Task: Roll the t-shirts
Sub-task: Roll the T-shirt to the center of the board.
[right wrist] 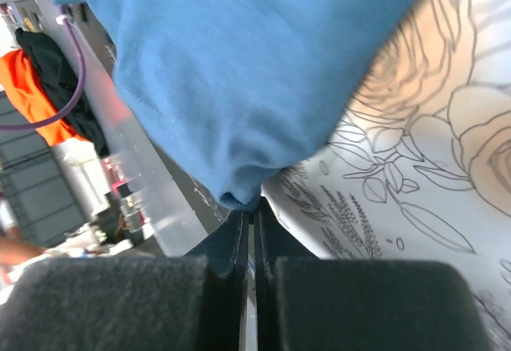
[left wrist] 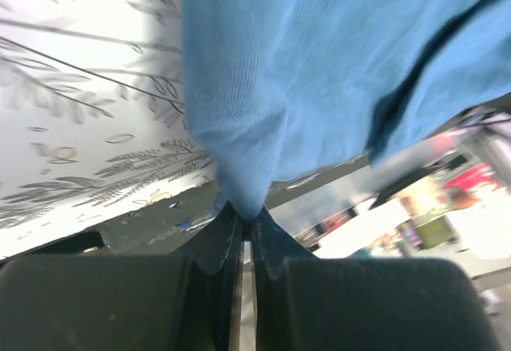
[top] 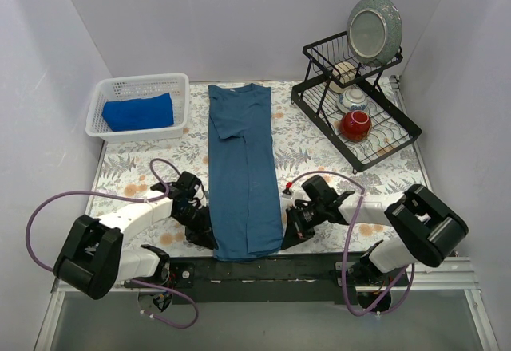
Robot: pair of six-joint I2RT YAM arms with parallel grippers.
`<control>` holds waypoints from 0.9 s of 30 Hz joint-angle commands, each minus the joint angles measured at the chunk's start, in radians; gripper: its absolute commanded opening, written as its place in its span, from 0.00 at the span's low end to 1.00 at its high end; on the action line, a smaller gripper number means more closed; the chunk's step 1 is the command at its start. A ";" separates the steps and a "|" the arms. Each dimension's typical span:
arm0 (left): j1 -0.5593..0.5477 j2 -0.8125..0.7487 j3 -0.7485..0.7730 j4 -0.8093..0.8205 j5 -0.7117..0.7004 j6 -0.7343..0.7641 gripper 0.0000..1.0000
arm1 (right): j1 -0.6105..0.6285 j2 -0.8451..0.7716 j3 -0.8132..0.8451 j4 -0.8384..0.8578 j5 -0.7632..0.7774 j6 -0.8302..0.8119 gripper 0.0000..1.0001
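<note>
Dusky-blue tee (top: 243, 171) flat, hem corners pinched in both jaws; basket (top: 136, 134) holding royal-blue bundle (top: 138, 112) far-left, dish rack (top: 323, 128) far-right.

Lab test cell: plain white walls (top: 239, 24) enclose a floral-clothed table (top: 307, 155), dish rack (top: 394, 137).

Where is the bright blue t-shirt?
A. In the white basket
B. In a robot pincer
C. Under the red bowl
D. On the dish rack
A: the bright blue t-shirt lies bundled inside the white basket at the table's far left corner, while the left pincer and the right pincer are shut only on the dark-blue t-shirt.
</note>
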 commanded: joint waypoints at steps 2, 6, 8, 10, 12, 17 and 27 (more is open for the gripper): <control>0.123 -0.062 0.029 0.003 0.043 0.041 0.00 | -0.035 -0.094 0.025 -0.018 -0.026 -0.130 0.01; 0.179 -0.091 0.031 0.017 0.072 0.060 0.00 | -0.044 -0.110 0.056 -0.014 -0.076 -0.147 0.01; 0.182 -0.105 0.029 0.026 0.102 0.063 0.00 | -0.049 -0.102 0.069 0.016 -0.089 -0.135 0.01; 0.209 -0.111 0.037 0.040 0.122 0.064 0.00 | -0.061 -0.095 0.091 0.037 -0.078 -0.130 0.01; 0.237 -0.114 0.057 0.060 0.132 0.066 0.00 | -0.072 -0.078 0.100 0.051 -0.075 -0.121 0.01; 0.295 -0.122 0.084 0.040 0.067 0.075 0.00 | -0.090 -0.030 0.129 0.068 -0.069 -0.110 0.01; 0.374 -0.075 0.090 0.098 0.055 0.041 0.00 | -0.107 0.033 0.191 0.108 -0.024 -0.115 0.01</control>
